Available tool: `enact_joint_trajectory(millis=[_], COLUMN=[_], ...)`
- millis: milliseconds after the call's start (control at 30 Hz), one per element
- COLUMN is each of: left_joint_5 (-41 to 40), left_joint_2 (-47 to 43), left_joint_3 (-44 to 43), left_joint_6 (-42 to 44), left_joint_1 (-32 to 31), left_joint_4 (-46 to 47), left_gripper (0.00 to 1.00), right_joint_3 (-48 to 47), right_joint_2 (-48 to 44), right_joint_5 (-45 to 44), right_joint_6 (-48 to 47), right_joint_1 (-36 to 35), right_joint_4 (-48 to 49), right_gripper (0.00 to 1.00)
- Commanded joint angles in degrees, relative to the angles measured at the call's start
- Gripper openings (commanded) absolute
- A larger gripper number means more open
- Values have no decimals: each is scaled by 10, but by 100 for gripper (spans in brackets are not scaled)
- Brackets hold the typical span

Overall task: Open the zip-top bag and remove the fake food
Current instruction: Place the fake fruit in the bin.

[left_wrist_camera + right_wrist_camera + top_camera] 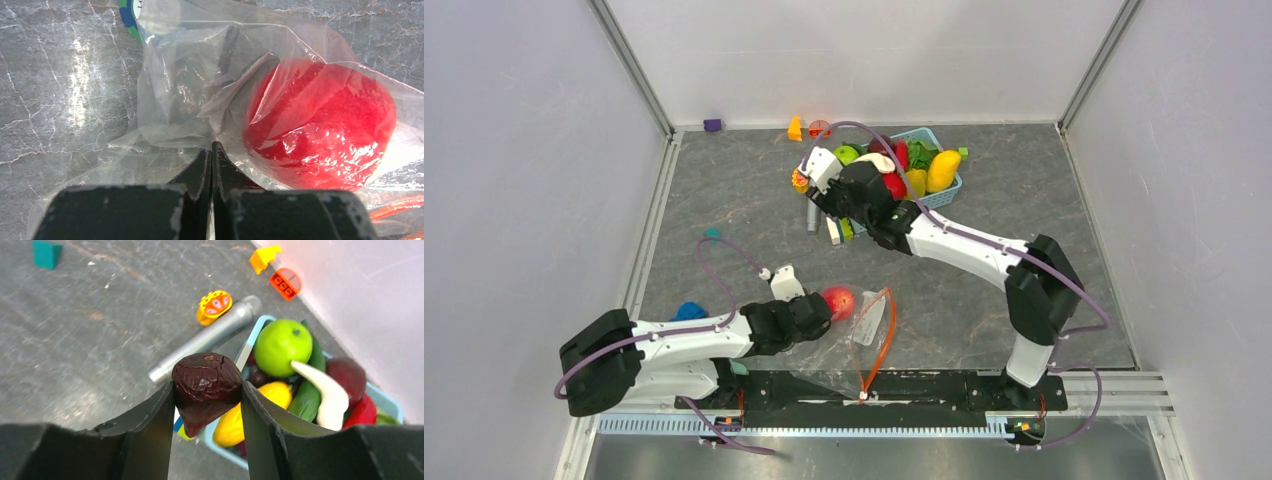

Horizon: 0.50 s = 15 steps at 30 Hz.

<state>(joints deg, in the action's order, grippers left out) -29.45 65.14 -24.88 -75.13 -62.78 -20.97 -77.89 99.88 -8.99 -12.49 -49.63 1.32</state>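
Clear film of the zip-top bag (185, 100) is pinched in the closed jaws of the left gripper (212, 150), near the desk's (724, 200) front edge; red fruit (320, 125) is seen inside, just beside the jaws. Maroon piece (206, 382) is clamped by the right gripper (207, 395) at the basket (248, 347), well apart.

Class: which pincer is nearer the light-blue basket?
Right. The right pincer, gripping a dark maroon fruit, hovers by the basket; the left pincer pinches the zip-top bag, well away from it.
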Motion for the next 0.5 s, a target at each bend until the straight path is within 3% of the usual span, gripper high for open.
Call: enact_joint_trajectory(millis=[0, 467], left_joint_5=[-15, -16], left_joint_2=[-13, -11], left_joint_3=[3, 5], left_joint_6=[-2, -3], left_joint_1=[-4, -3], left_joint_4=[-6, -21], left_gripper=[2, 2], right_joint_3=[-57, -74], right_joint_2=[47, 163], right_joint_5=[-24, -27], right_joint_6=[-64, -137], right_joint_1=[20, 67], right_joint_4=[83, 194], right_gripper=[48, 48])
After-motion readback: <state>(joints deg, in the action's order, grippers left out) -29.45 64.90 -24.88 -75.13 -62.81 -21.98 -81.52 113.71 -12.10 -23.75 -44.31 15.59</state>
